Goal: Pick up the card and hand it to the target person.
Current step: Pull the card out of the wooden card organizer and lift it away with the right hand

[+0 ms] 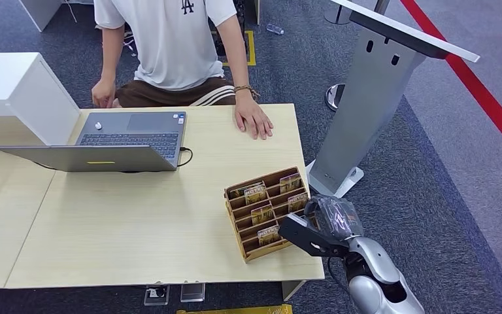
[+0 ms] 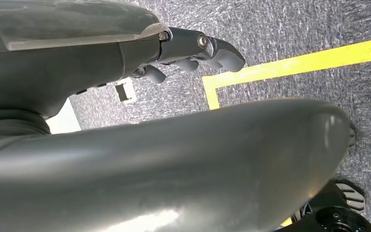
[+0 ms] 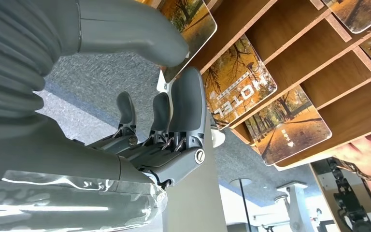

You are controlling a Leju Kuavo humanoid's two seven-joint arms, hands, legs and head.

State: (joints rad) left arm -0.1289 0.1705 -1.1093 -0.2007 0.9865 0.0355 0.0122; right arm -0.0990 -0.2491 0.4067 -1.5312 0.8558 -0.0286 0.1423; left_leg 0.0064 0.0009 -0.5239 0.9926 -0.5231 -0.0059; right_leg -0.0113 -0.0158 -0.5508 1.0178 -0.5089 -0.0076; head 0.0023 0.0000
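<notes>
A wooden card rack (image 1: pixel 236 212) stands near the table's front right corner, with hotel cards showing autumn trees in its slots. My right hand (image 1: pixel 308 231) is at the rack's front right end. In the right wrist view its thumb (image 3: pixel 140 34) and a finger (image 3: pixel 187 96) pinch the edge of a card (image 3: pixel 193 21) that sits in the rack's end slot. Two more cards (image 3: pixel 239 77) lie in the neighbouring slots. The person (image 1: pixel 173 39) sits at the far side of the table, one hand (image 1: pixel 255 121) flat on it. My left hand (image 2: pixel 193 53) hangs over the carpet, fingers loosely apart, holding nothing.
An open grey laptop (image 1: pixel 114 140) with its cable sits at the table's back left. A white cabinet (image 1: pixel 19 91) stands to the left. A grey metal stand (image 1: pixel 359 111) rises just right of the table. Yellow tape (image 2: pixel 290 65) marks the carpet.
</notes>
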